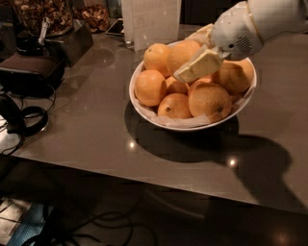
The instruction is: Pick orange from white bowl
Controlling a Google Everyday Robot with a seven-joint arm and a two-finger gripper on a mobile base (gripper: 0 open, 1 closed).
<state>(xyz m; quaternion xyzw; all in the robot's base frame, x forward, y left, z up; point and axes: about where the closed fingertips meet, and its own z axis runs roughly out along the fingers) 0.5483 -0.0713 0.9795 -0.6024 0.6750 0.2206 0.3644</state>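
The white bowl [190,126] with a paper lining sits on the dark table and holds several oranges. My gripper [186,57] reaches in from the upper right. Its cream fingers [199,65] stand on either side of a large orange [174,55] at the top of the pile, closed on it. That orange's stem is hidden. Another large orange [209,101] with a dark stem mark lies at the bowl's front right. A smaller one [174,106] lies at the front.
A white translucent container [151,21] stands just behind the bowl. A black machine [36,62] and headphones [21,117] are at the left. Jars of nuts [43,14] stand at the back left. The table's front edge [144,175] runs below the bowl.
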